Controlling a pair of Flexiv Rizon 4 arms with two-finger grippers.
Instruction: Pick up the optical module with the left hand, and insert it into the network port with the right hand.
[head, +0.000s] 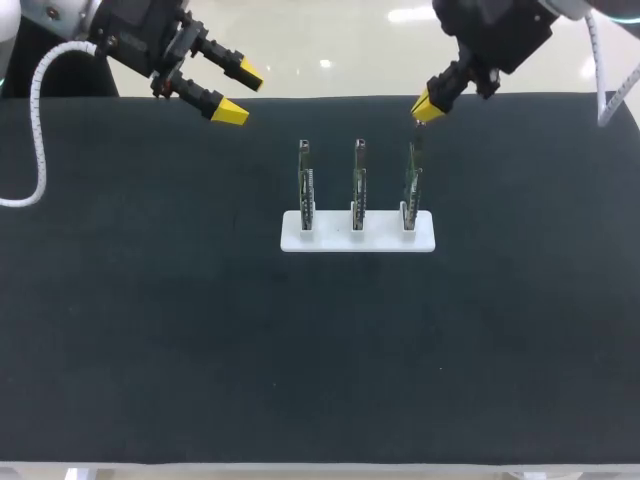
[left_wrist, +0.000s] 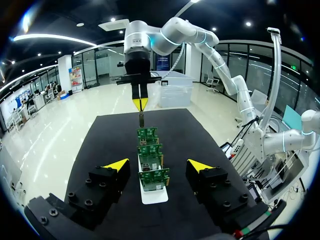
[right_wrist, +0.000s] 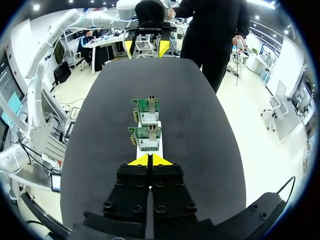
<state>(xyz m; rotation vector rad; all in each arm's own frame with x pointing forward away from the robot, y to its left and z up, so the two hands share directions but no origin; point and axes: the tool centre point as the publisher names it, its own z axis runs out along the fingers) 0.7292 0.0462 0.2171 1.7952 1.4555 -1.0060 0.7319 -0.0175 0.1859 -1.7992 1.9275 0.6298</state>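
Ok, head view, left to right:

- Left gripper (head: 240, 92): up at about 10 o'clock from the white base (head: 330, 238), over the far part of the black table (head: 150, 300). Fingers spread wide, nothing between them, well apart from every card.
- Left wrist view: the row of boards runs straight ahead at 12 o'clock, seen through the gap between the open yellow tips. No contact.
- White base: sits on the table a bit past centre, long side running 9 to 3 o'clock. It carries three green network cards, all standing upright in a row, evenly spaced.
- Left card (head: 305, 185): seated in the base's 9 o'clock end, free of both grippers.
- Middle card (head: 358, 185): seated at the base's centre, also free.
- Right card (head: 411, 190): seated in the base's 3 o'clock end. Its top end is just below the optical module in the right gripper's tips.
- Right gripper (head: 428, 104): at about 1 o'clock from the base, arm coming in from the far right corner. Yellow tips pinched together on an optical module just above the right card.
- Right wrist view: fingers closed with only a thin slit between them. The other two cards stand ahead at 12 o'clock; the right one is hidden under the fingers.
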